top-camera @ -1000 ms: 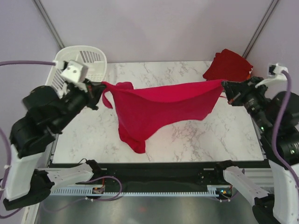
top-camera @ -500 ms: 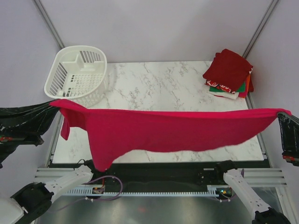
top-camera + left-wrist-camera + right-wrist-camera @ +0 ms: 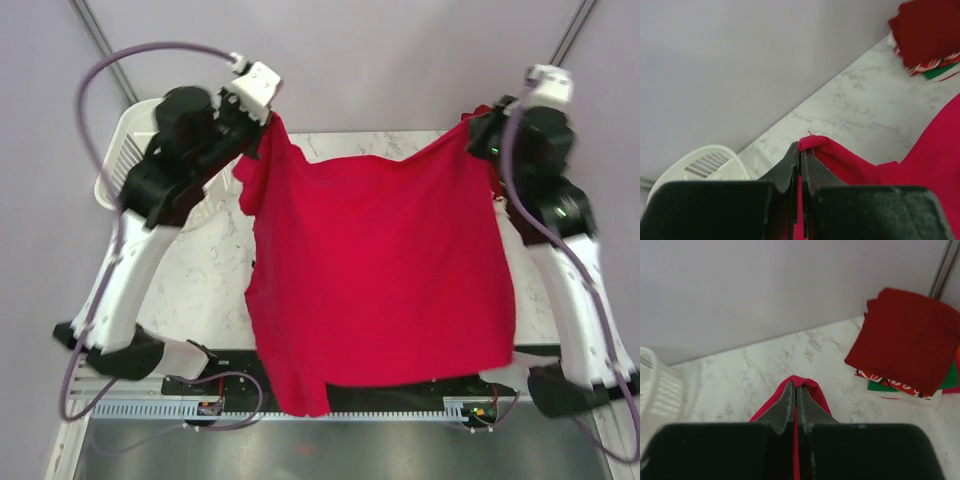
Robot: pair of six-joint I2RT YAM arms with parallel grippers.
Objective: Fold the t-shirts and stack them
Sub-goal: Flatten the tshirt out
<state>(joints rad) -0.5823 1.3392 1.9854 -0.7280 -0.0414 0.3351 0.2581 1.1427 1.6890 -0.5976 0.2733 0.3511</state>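
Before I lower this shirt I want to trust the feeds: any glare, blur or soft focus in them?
Top view: even light, no glare; the red shirt hides most of the table. Left wrist view: the left gripper is dark and soft near the lens. Right wrist view: the right gripper likewise; the folded stack is clear, the basket blurred.

Plain lilac walls (image 3: 400, 60), grey metal posts (image 3: 98, 38) in far corners, white marble table (image 3: 215, 280), white basket (image 3: 120, 168) far left, slotted rail (image 3: 400, 410) near edge, even diffuse light
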